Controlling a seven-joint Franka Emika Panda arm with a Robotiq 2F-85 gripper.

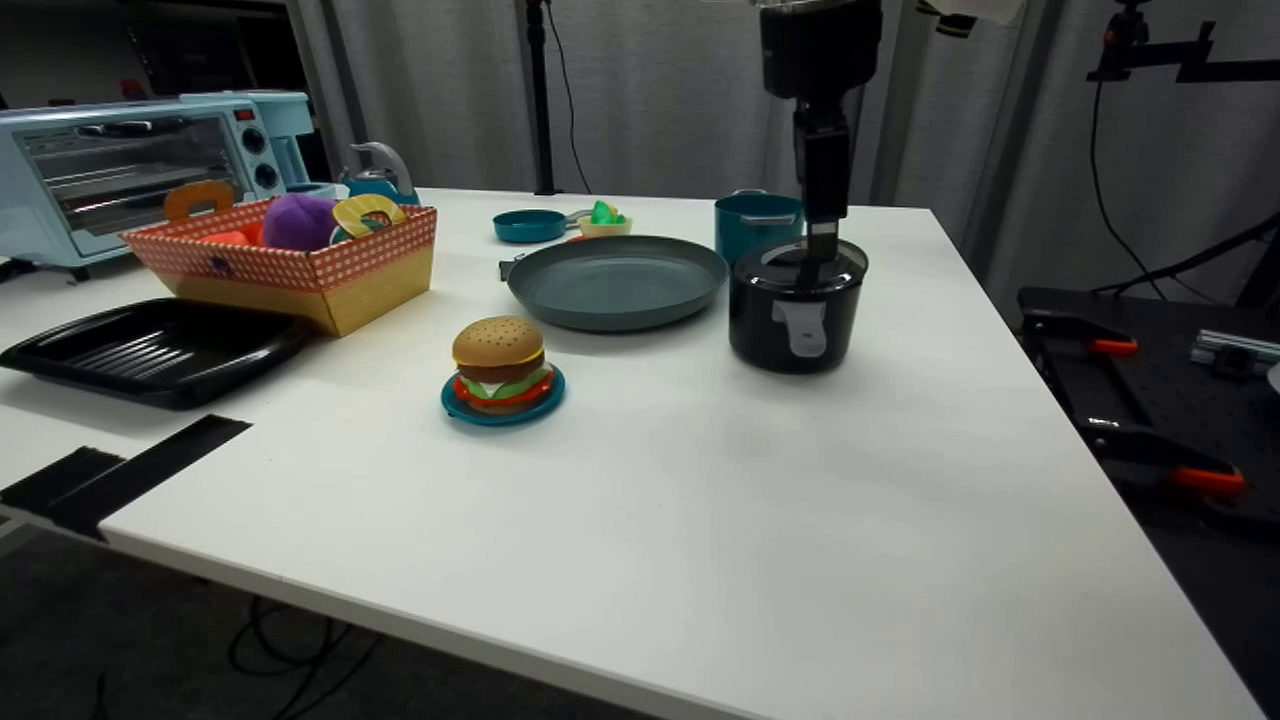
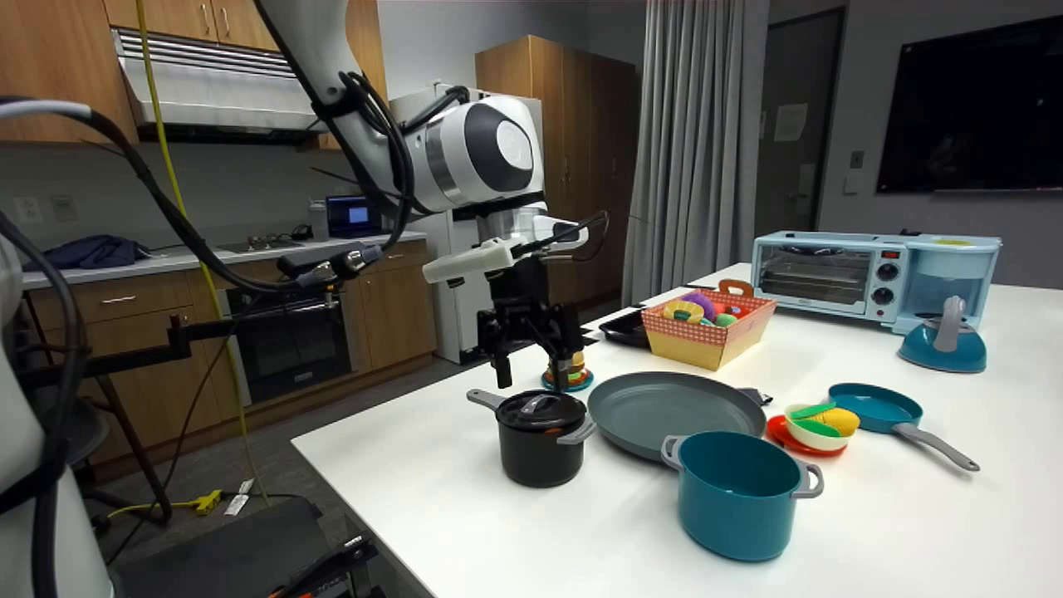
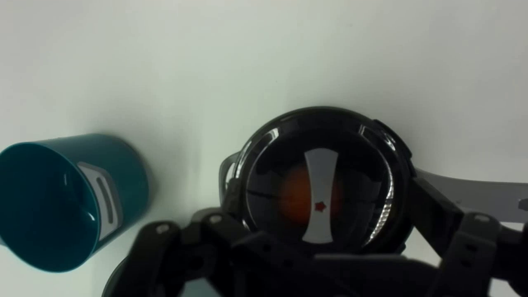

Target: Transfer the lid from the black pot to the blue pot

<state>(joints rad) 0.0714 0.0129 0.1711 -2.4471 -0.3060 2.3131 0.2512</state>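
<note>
The lid sits on the black pot. In the wrist view the lid is dark and see-through with a grey strap handle, and something orange shows through it. The black pot also shows in an exterior view. The blue pot stands beside it, uncovered; it also shows at the left of the wrist view. My gripper is open above the lid. In the wrist view its fingers stand wide apart on either side of the lid handle, with nothing held.
A large grey-green pan lies close to both pots. A toy burger on a teal plate, a basket of toys and a black tray stand further off. A bowl of toy food and small teal pan lie beyond the blue pot.
</note>
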